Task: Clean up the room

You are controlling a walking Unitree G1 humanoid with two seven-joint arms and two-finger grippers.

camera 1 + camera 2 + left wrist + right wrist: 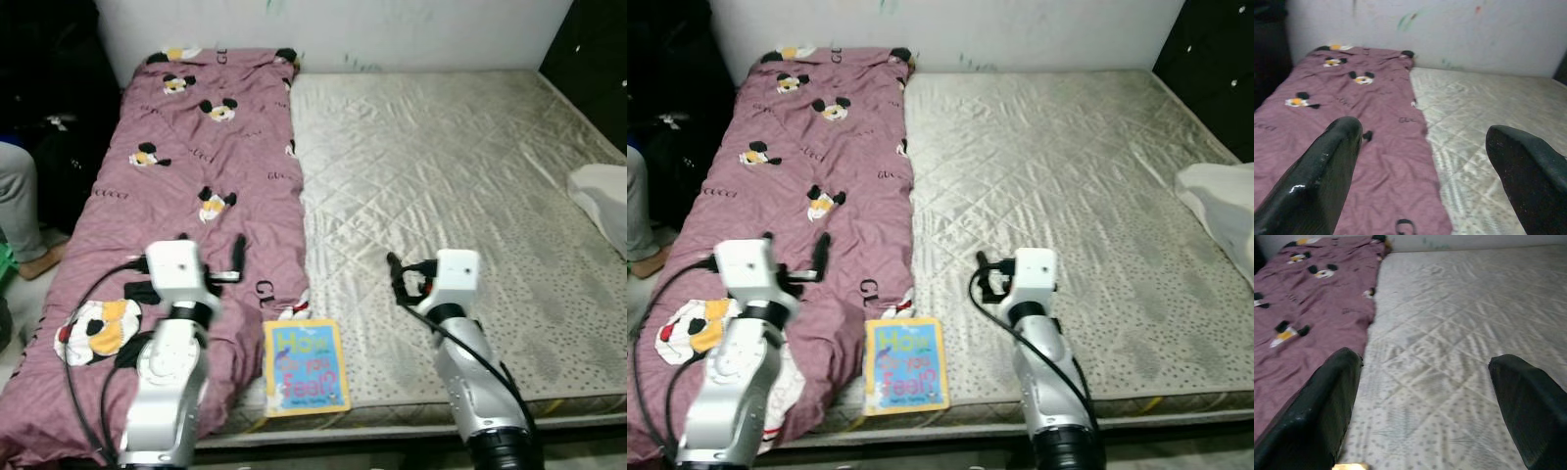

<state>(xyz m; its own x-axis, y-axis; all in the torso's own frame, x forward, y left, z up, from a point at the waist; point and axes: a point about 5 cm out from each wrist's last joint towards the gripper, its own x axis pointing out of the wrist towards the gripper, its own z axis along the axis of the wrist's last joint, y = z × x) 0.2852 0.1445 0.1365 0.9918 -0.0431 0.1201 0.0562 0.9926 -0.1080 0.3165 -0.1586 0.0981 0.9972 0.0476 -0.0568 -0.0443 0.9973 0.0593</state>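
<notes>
A maroon blanket (196, 147) with cartoon mouse prints covers the left strip of a bare quilted mattress (441, 176). A yellow and blue picture book (305, 367) lies flat at the mattress's front edge, beside the blanket's hem. My left gripper (211, 252) hovers open over the blanket's near end, left of the book; its fingers (1327, 161) stand wide apart with nothing between them. My right gripper (397, 274) hangs open over the bare mattress, to the right of the book and a little beyond it, and its spread fingers (1327, 396) hold nothing.
A crumpled white cloth (602, 196) lies at the mattress's right edge. A person's grey-trousered leg and bare foot (22, 220) are on the floor at the left, beside dark furniture (49, 88). A dark cabinet (600, 59) stands at the back right.
</notes>
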